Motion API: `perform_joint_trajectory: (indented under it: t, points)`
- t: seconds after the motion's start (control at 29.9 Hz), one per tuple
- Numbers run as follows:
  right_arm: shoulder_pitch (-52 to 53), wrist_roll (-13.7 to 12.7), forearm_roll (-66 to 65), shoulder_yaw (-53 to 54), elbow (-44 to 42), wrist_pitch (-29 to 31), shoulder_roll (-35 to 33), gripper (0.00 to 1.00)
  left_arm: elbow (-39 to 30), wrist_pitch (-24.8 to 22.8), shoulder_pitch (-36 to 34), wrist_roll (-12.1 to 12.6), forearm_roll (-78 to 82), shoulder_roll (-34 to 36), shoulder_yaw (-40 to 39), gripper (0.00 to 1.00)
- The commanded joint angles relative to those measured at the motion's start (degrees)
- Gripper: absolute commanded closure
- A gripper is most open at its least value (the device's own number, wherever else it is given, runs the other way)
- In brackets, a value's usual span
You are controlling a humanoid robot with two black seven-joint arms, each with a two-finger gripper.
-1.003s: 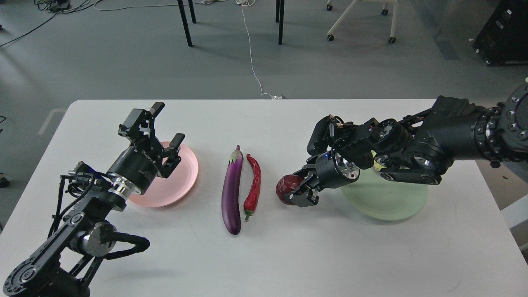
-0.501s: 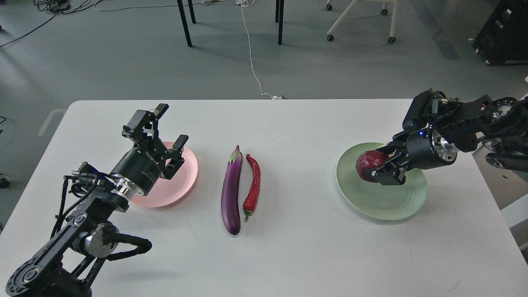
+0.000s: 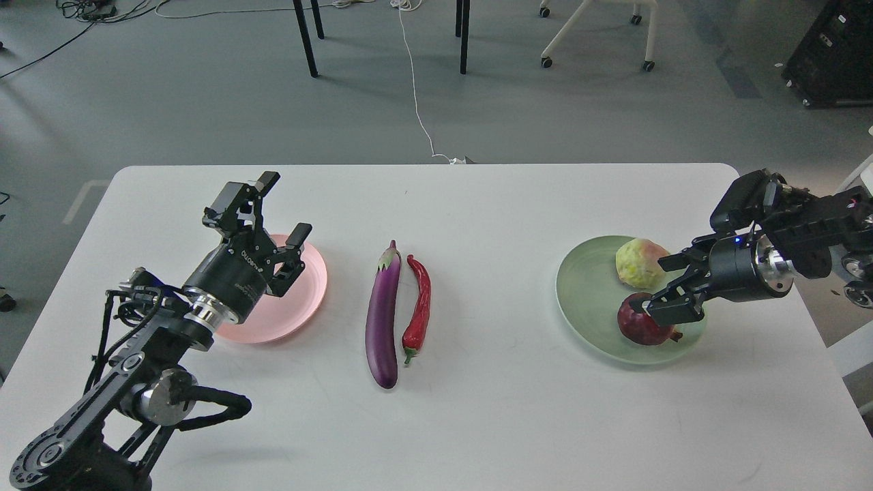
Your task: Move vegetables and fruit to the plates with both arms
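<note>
The pale green plate (image 3: 586,290) at the right holds the yellow-green fruit (image 3: 638,264) at its back and the dark red pomegranate (image 3: 640,322) at its front right. My right gripper (image 3: 666,285) is open over the plate's right rim, its lower finger just over the pomegranate's top right. The purple eggplant (image 3: 382,320) and the red chili pepper (image 3: 419,303) lie side by side on the table's middle. My left gripper (image 3: 285,206) is open and empty, held above the back edge of the pale pink plate (image 3: 300,303).
The white table (image 3: 491,409) ends close to the green plate at the right. Beyond the far edge are the grey floor, black table legs (image 3: 305,37), a white cable (image 3: 416,102) and a rolling chair base (image 3: 593,34).
My right gripper carried the pomegranate from the table's middle onto the green plate, let it go and opened. The yellow-green fruit now shows. The left arm has barely moved.
</note>
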Motion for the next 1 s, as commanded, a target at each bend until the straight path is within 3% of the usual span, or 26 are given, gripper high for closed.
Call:
perform_joint_trajectory:
  t: [0.0,0.23,0.4,0.57,0.77,0.97]
  points:
    - [-2.4,0.0,8.6,8.9,3.8,0.3,-5.4,0.03,0.0,0.1,-0.3,-0.1,0.0,0.1,0.0,0.02]
    - [-20.8,0.0,40.9,32.6,5.5,-0.3,-10.9,0.03,0.0,0.0,-0.6,-0.2,0.0,1.6,-0.1,0.02]
    - [-34.0,0.0,66.3,48.7,5.4,-0.4,-10.1,0.03,0.2,0.3,-0.6,-4.1,2.0,1.5,0.2,0.02]
    - [-40.9,0.0,86.1,57.5,1.6,-0.5,-7.5,0.03,0.3,0.1,-0.9,-4.6,7.1,1.5,0.2,0.02]
    - [-43.1,0.0,99.2,59.8,-2.4,0.3,-5.1,0.02,0.3,-0.3,-4.3,-4.9,23.7,5.6,4.9,0.02]
    - [-45.6,0.0,99.0,59.5,-5.9,0.6,-2.4,0.02,0.2,-0.9,-16.4,-4.4,48.3,17.0,21.5,0.02]
